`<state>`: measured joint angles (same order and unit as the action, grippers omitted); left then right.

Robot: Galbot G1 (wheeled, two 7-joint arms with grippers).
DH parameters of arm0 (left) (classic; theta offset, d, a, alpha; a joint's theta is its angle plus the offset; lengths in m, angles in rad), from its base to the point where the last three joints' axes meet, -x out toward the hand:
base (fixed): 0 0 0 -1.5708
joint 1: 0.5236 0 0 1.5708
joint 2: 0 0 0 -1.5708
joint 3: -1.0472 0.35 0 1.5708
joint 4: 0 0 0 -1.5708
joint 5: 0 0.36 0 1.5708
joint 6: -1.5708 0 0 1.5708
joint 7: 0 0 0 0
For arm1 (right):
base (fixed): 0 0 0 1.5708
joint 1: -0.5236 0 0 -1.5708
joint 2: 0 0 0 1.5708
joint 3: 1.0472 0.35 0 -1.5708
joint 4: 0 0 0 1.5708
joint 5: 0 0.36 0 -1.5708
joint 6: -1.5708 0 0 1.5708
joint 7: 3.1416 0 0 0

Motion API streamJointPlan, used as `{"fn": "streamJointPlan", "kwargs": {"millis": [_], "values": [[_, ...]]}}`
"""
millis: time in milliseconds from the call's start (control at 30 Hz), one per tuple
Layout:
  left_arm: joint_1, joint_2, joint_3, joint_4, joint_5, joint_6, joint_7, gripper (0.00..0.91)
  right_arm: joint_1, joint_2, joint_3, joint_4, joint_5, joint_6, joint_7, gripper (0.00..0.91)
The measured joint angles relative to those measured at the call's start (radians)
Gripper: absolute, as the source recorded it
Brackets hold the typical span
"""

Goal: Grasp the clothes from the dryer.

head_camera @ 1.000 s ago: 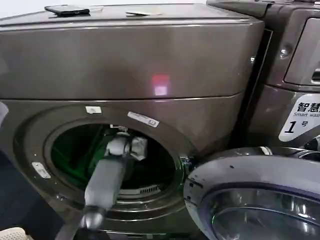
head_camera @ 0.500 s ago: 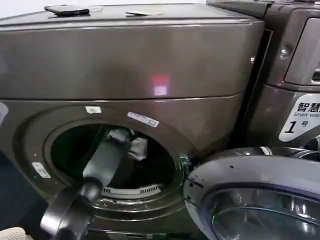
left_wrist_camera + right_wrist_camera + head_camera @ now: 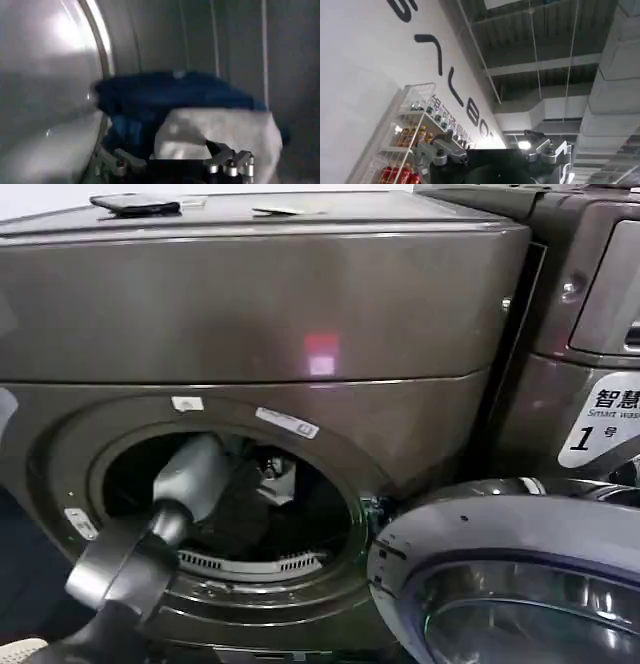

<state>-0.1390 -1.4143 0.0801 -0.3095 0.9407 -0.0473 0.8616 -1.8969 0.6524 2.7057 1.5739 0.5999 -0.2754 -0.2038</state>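
Observation:
The dryer [image 3: 260, 314] stands in front of me with its round porthole [image 3: 330, 446] open. My left arm [image 3: 190, 474] reaches through the porthole into the drum, and its hand is hidden there in the head view. Inside the drum lie the clothes: a dark navy garment [image 3: 165, 92] behind and a white piece [image 3: 225, 131] in front. My left gripper [image 3: 172, 159] is open, its fingers [image 3: 120, 162] spread wide just short of the white piece, which lies between and ahead of them. A bit of white fabric [image 3: 280, 480] also shows through the porthole. My right gripper [image 3: 492, 156] is open and empty, pointing up at a ceiling.
The dryer's glass door [image 3: 500, 544] hangs open at the lower right, close to the porthole. A second machine [image 3: 590, 304] with a white "1" sticker [image 3: 600, 424] stands at the right. A dark flat object [image 3: 133, 202] lies on the dryer's top. The shiny drum wall [image 3: 45, 75] curves close beside the left gripper.
My left arm has pushed deeper into the drum and swung towards the porthole's left side. Its pale wrist, seen earlier in the opening, is now hidden inside.

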Motion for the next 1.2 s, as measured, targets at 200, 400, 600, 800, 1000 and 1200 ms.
{"fn": "streamJointPlan", "kwargs": {"millis": [200,400,600,800,1000,1200], "values": [[0.007,-0.009,-0.004,0.02,0.035,0.017,0.014,0.907,0.001,0.0,-0.002,0.0,-0.004,0.0,-0.002,0.907],[0.026,-0.017,-0.012,0.047,0.037,0.035,0.013,0.907,0.014,0.002,-0.013,0.008,-0.008,0.0,-0.003,0.907],[0.041,-0.02,-0.012,0.07,0.033,0.051,0.003,0.887,0.024,0.006,-0.021,0.009,-0.011,0.002,-0.005,0.907],[0.045,-0.022,-0.008,0.086,0.027,0.055,0.005,0.512,0.025,0.011,-0.02,0.009,-0.012,0.005,-0.006,0.907],[0.051,-0.023,-0.005,0.09,0.015,0.057,0.003,0.0,0.021,0.017,-0.018,0.012,-0.012,0.007,-0.006,0.907],[0.052,-0.022,-0.007,0.089,0.009,0.052,0.006,0.0,0.007,0.018,-0.006,0.007,-0.01,0.007,-0.006,0.907]]}}
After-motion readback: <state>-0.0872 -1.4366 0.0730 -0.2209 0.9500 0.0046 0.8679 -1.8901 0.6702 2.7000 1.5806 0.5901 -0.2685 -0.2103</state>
